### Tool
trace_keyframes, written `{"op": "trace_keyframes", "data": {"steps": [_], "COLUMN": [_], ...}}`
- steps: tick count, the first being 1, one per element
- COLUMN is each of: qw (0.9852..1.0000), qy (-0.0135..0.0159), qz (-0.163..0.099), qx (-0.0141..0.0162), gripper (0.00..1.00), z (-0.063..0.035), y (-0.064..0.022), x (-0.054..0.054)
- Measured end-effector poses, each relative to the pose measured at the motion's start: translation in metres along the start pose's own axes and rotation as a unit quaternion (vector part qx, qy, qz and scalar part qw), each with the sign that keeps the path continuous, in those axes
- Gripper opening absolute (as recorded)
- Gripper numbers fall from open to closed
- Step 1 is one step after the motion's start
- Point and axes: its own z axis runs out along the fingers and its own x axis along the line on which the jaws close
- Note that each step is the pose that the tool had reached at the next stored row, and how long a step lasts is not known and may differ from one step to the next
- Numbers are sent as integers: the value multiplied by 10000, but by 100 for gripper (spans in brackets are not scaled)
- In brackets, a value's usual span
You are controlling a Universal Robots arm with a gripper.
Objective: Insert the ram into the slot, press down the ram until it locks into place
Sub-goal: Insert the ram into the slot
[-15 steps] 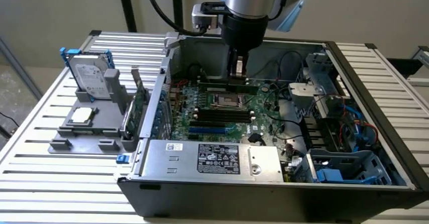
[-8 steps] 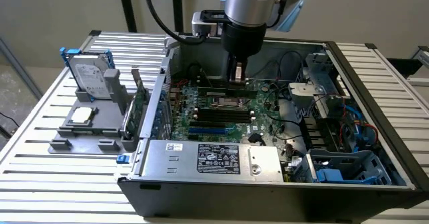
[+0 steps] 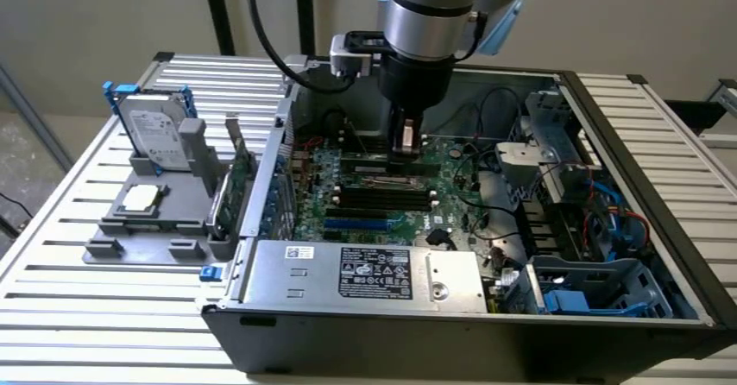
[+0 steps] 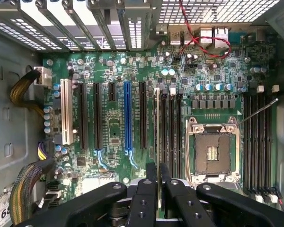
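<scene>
Ram (image 4: pixel 156 132) betw. jaws, over mobo (image 4: pixel 114 137)

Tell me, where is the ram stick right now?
In the wrist view the ram stands edge-on, held in the gripper over the motherboard, alongside the black slots next to the empty processor socket.
</scene>
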Motion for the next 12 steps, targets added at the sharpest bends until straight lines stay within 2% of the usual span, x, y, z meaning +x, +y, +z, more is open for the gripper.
{"op": "trace_keyframes", "data": {"steps": [12], "qw": [10000], "qy": [1], "qz": [-2], "qx": [0], "gripper": [14], "z": [217], "y": [-12], "x": [8]}}
